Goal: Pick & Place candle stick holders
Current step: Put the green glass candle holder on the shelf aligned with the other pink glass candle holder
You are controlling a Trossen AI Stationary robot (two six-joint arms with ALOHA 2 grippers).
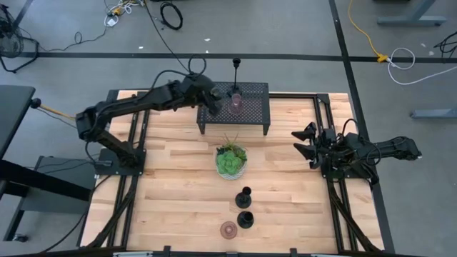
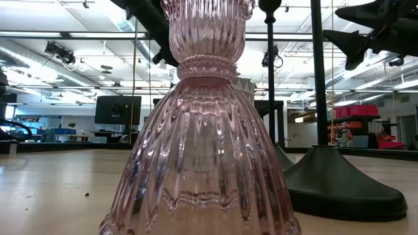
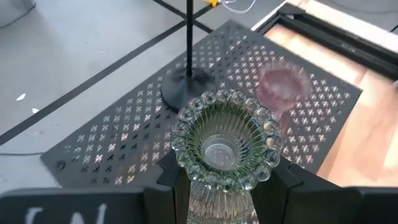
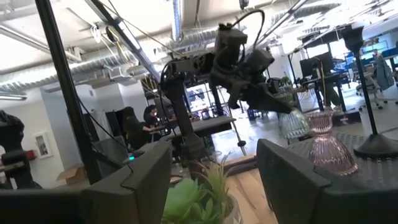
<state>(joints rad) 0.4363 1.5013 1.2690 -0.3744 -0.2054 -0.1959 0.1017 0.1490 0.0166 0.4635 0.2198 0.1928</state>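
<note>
1. Candle stick holders are split between two places: three at the black mesh rack (image 1: 233, 107) at the far side of the bench (image 1: 171, 193), and three grouped on the wood near the front edge.
2. Left end effector (image 3: 219, 180) holds a green glass holder (image 3: 225, 144) over the rack. Its two dark fingers press on opposite sides of the ribbed stem. The cup rim is a ring of small clear beads; the inside is fluted with a round flat bottom.
3. On the rack stands a pink glass holder (image 1: 235, 103), just beside the held green piece. It has a ribbed flared skirt and a narrow waist.
4. A black slender candlestick (image 3: 188, 62) stands on the rack beyond the pink one, with a thin straight stem and a round, smooth, flared base.
5. The rack top is flat dark metal, perforated with a regular pattern of small cross-shaped cutouts.
6. Near the front edge, two black holders (image 1: 245, 207) stand close together, with a second pink glass holder (image 2: 202, 130) just beside them. In the low view its vertical ribbing, beaded collar and bell-shaped base fill the foreground.
7. A green leafy plant in a bowl (image 1: 231, 160) sits mid-bench, between the rack and the front group.
8. Right end effector (image 1: 305, 142) waits at the right side of the bench, fingers spread wide and empty.
9. The bench surface is pale planked wood.
</note>
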